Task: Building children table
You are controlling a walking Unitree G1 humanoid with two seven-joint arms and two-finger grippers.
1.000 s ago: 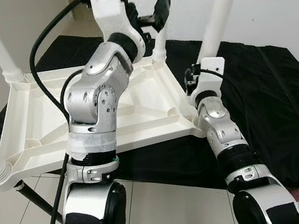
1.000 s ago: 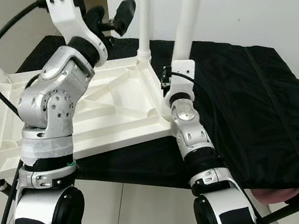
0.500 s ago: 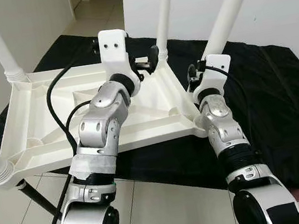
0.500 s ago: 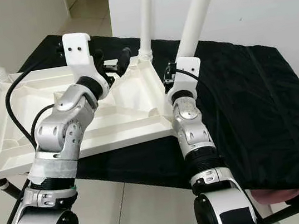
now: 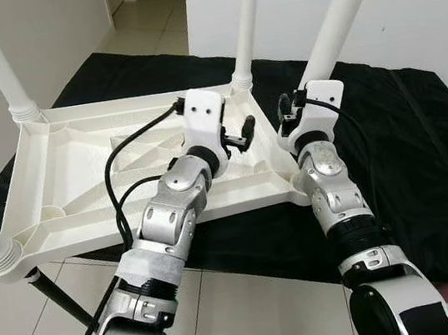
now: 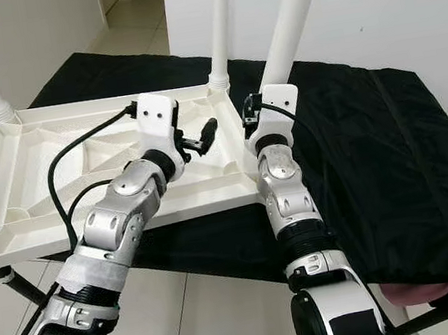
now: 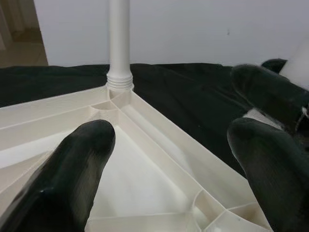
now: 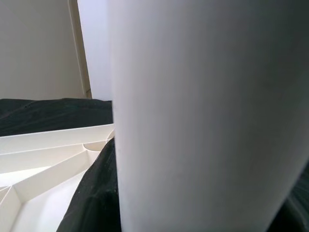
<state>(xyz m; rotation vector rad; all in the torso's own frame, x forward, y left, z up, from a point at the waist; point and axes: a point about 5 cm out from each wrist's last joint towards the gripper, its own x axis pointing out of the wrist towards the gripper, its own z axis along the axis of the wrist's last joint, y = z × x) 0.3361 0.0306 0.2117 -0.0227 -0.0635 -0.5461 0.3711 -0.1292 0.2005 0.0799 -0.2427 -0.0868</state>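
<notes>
Here the right gripper (image 5: 289,109) is closed around the near-right white plastic leg (image 5: 341,11), low on the shaft by its socket; the wrist view shows the leg pressed between its black fingers (image 8: 94,203). The leg's long axis rises steeply from the corner of the upturned white ribbed plastic tabletop (image 5: 64,170), which rests on a black cloth-covered surface (image 5: 424,154). The left gripper (image 5: 244,129) hovers spread and empty over the tabletop, just beside that corner; the right is nearer.
</notes>
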